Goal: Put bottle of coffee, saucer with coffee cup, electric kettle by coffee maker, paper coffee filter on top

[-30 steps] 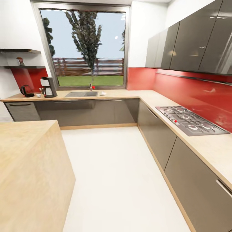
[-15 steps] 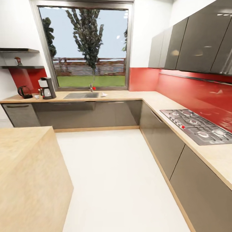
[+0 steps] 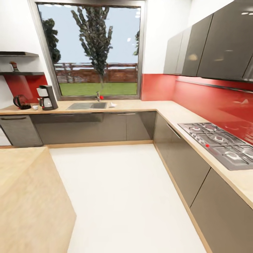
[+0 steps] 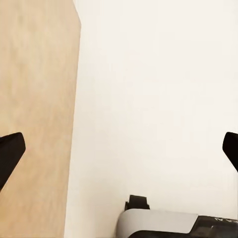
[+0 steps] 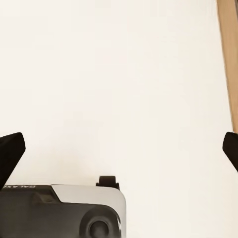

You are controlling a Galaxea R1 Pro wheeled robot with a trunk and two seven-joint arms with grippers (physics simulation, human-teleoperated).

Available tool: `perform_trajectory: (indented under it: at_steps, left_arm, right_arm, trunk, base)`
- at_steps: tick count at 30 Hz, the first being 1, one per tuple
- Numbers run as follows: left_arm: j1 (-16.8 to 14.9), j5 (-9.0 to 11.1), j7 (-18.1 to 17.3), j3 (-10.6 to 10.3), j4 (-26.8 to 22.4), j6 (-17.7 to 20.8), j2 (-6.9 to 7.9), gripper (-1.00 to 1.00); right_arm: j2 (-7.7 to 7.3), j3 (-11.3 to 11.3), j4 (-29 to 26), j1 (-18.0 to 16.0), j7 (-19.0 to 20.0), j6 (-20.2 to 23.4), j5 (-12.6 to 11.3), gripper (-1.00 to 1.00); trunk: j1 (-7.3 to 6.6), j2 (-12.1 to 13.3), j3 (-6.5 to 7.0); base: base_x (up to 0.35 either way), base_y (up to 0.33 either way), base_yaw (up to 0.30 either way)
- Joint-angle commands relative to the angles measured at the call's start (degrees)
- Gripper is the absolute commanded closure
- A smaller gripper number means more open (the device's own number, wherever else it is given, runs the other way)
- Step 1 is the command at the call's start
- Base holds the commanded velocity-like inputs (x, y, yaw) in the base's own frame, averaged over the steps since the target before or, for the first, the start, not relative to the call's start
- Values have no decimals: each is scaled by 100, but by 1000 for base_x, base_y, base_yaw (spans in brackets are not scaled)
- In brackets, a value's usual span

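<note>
The coffee maker (image 3: 46,97) is standing on the countertop (image 3: 133,104) left of the sink (image 3: 87,105) — kettle (image 3: 21,102) further left, bottle (image 3: 14,66) sitting on the shelf (image 3: 21,73) above. Both grippers — left (image 4: 119,148) and right (image 5: 119,148) — are hanging over white floor (image 3: 119,189), jaws spread wide, holding nothing.

White floor (image 3: 119,189) open ahead, island bar (image 3: 24,196) crowding the left (thick block), cabinet run (image 3: 196,175) bounding right

text: "galaxea", small and partly cut | on: robot base (image 5: 29,187) | other: none legible
</note>
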Motion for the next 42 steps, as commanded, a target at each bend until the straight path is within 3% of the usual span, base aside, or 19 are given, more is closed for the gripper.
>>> perform_trajectory:
  at_steps: [1,18,42]
  left_arm:
    - [-7,-1,0,10,3,-17,-1,-100]
    - [-6,5,3,19,3,-11,-1,-100]
    - [-6,2,2,17,5,-10,-1,-100]
  right_arm:
    - [0,-3,2,-4,2,-13,2,-100]
    - [0,-6,8,-5,-19,-14,2,-100]
    - [0,-6,19,-4,-25,-135,10,-100]
  trunk:
    - [7,-11,-12]
    - [7,-11,-12]
    - [7,-11,-12]
  base:
    - [339,0,0]
    - [339,0,126]
    - [339,0,7]
